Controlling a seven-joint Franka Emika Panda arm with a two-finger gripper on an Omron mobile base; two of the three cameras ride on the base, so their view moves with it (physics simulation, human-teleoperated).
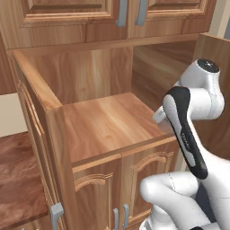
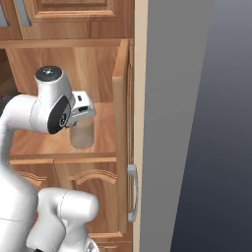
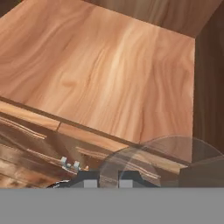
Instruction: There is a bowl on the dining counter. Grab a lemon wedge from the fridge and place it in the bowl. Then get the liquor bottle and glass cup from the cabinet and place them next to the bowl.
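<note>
Glass cup (image 2: 81, 134) hangs upright at centre left of the right base view, directly under the gripper (image 2: 82, 118) whose fingers are closed on its rim, above the wooden cabinet shelf.

Wooden cabinet shelf lying bare and open across its top. Open cabinet door (image 2: 121, 133) standing edge-on along the right, closing off that side. Upper cabinets (image 1: 112, 15) hanging overhead, limiting height. Back panel (image 1: 90, 74) blocking the rear.

Glass cup (image 2: 82, 134) under gripper (image 2: 82, 114), seemingly above wooden cabinet shelf.
</note>
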